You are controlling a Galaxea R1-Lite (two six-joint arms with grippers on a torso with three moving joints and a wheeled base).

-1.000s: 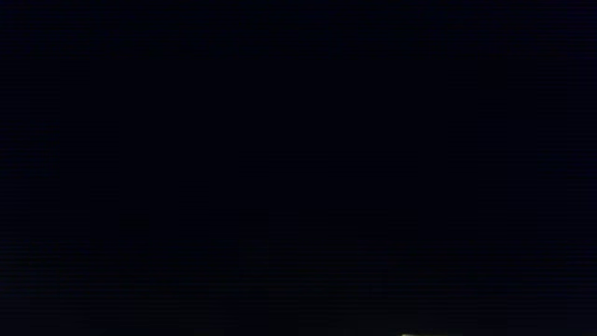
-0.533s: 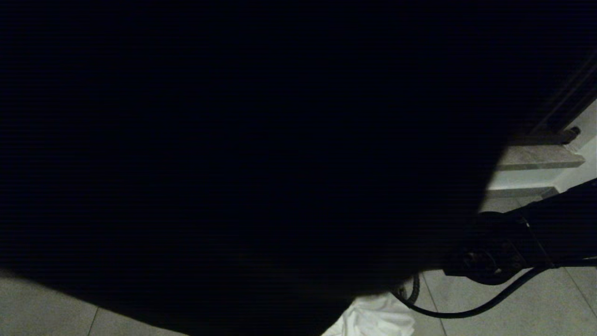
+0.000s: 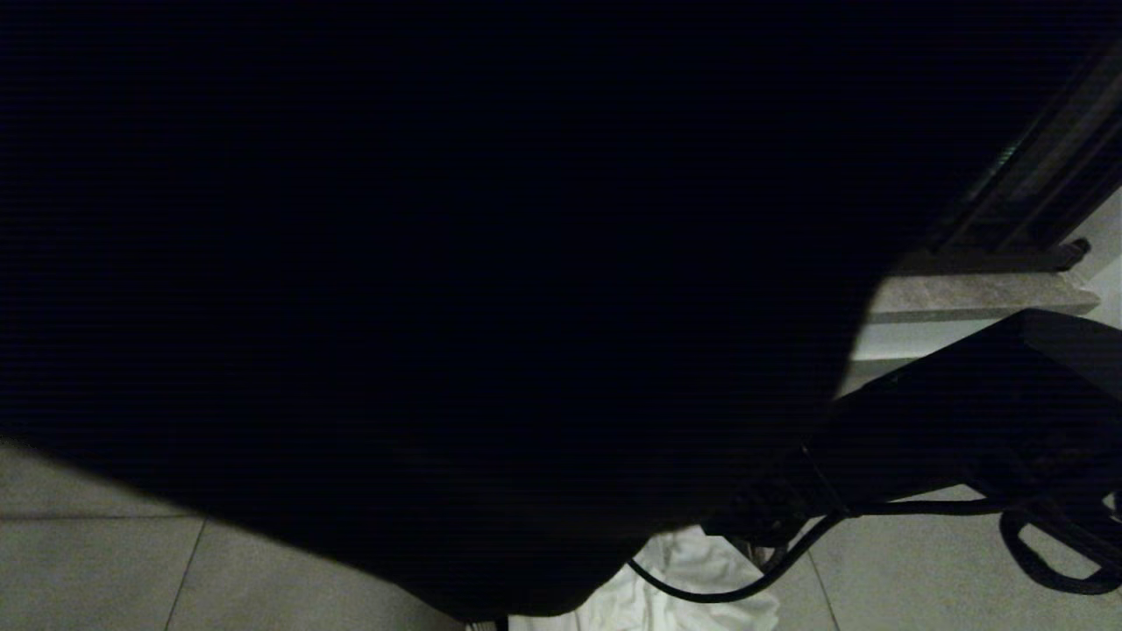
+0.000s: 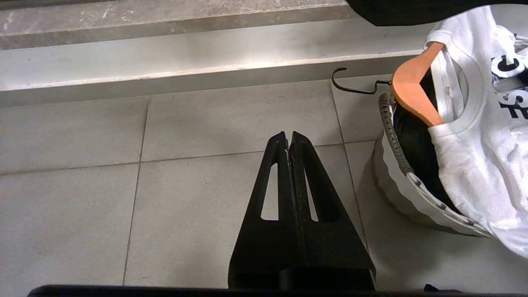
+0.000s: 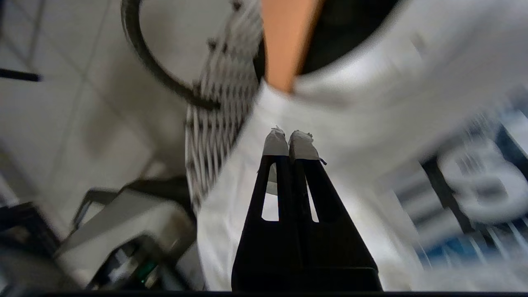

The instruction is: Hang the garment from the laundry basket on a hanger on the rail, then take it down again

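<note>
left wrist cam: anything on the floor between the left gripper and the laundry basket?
Nothing. In the left wrist view only bare floor tile separates the shut left gripper from the laundry basket.

Laundry basket [image 4: 396, 185] sits on the tiled floor [image 4: 185, 198], near a raised step [image 4: 165, 62] that runs along the floor's far edge. Garment [image 4: 474, 165] lies in the basket, spilling over its rim. Hanger [image 4: 412, 90] is inside the garment's neck, its hook [image 4: 350, 84] sticking out over the rim toward the step. Left gripper [image 4: 288, 138] hangs above bare floor, beside the basket, apart from it. Right gripper [image 5: 288, 138] is over the garment, just below the neckline. In the head view, a large mass [image 3: 438, 307] blocks most of the scene; right arm [image 3: 964, 412] reaches in from the right, garment at the bottom edge.
</note>
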